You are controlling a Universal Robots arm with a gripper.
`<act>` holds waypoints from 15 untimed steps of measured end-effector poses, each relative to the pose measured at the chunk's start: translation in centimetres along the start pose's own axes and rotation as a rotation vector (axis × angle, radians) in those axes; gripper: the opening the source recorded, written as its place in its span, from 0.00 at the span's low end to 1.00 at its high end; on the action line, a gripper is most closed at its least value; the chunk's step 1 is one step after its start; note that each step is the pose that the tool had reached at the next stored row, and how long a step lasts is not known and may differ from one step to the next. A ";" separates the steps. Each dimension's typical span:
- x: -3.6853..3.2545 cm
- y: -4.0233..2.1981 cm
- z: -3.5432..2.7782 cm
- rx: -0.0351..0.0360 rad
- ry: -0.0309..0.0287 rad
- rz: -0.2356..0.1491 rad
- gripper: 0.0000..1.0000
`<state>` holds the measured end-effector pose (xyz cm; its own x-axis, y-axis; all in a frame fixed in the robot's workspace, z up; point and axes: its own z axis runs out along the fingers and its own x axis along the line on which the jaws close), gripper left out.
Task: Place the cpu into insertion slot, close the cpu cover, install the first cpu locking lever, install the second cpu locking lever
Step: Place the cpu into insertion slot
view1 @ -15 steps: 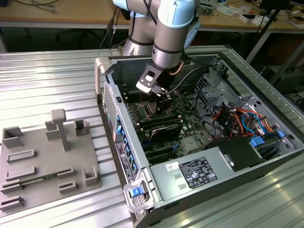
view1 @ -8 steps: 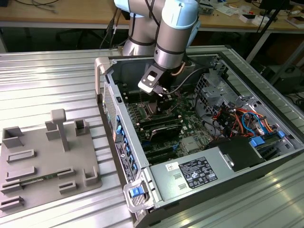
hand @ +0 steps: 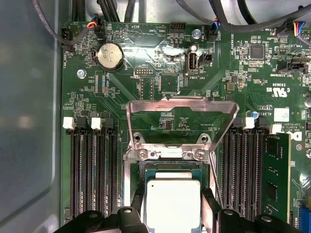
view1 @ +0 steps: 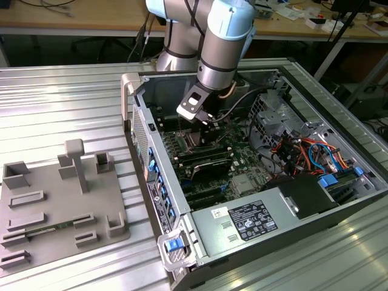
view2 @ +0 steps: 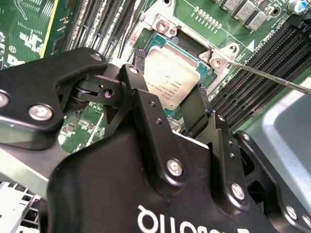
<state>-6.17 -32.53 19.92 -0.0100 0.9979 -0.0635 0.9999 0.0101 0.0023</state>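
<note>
Metal table (view1: pixel 60 109), open computer case (view1: pixel 154 176) — inside, fingers (view2: pixel 146 111) grasp the cpu (view2: pixel 172 73) at the insertion slot (hand: pixel 170 166).

The grey and pale-blue arm (view1: pixel 221 42) comes in from above in the exterior view and bends steeply down, its last joint pointing almost straight downward. In the second wrist view the black gripper (view2: pixel 170 91) has its two fingers (view2: pixel 146 111) parted, one against each opposite edge of the cpu (view2: pixel 171 73).
</note>
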 end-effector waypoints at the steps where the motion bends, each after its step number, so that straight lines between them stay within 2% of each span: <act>1: 0.01 0.05 0.01 0.0000 0.0003 0.001 0.55; 15: 0.12 0.14 0.40 0.0003 0.0002 0.001 0.55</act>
<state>-6.03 -32.44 19.51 -0.0094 0.9979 -0.0633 1.0000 0.0095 0.0021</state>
